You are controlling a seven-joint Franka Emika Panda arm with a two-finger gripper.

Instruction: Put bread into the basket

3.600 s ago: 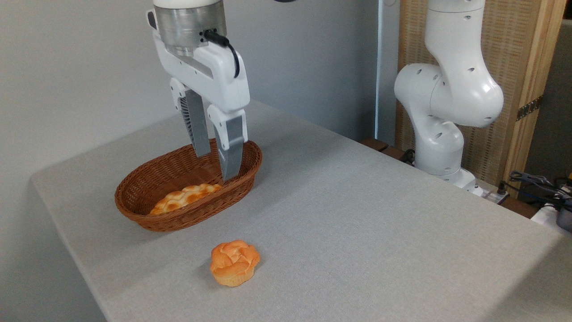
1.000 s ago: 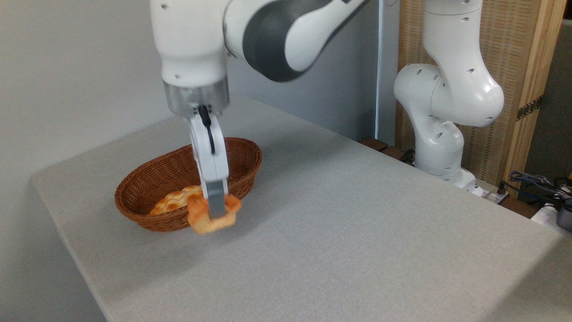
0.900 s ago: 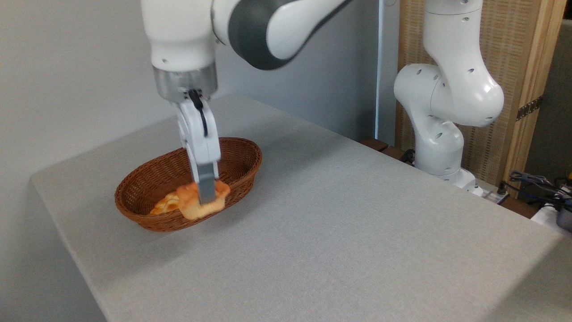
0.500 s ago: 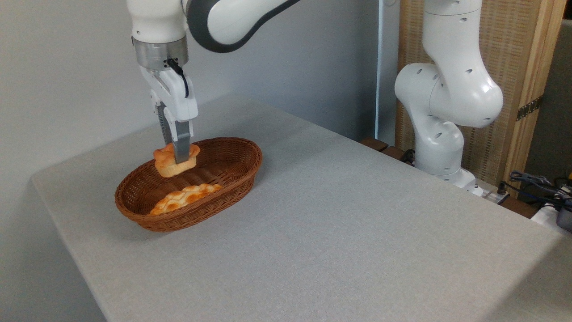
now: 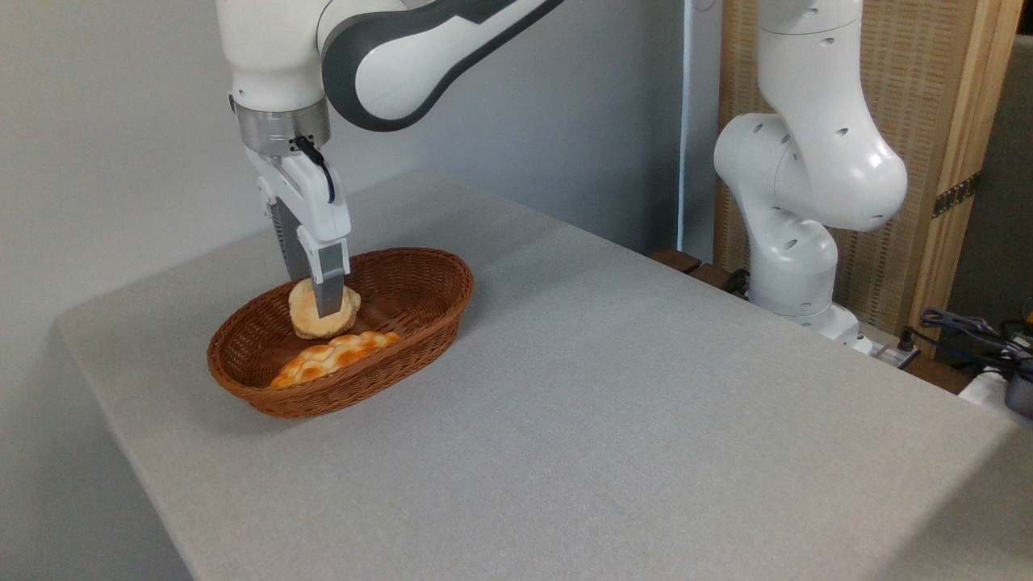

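Hand (image 5: 321, 305) opening to release bread (image 5: 324, 311), pale underside facing cam, tilted. Bread let go inside basket (image 5: 420, 319) near table's left edge, just above braided loaf (image 5: 332, 357) w/ 2 fingers vertical.

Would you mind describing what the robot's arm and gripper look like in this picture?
The arm is glossy white with rounded, bulbous joints dotted with small dark holes, and one link carries a dark grey panel. A silver metal ring sits at the wrist, from which a short black cable loops down. The gripper has a white body and two flat grey fingers.
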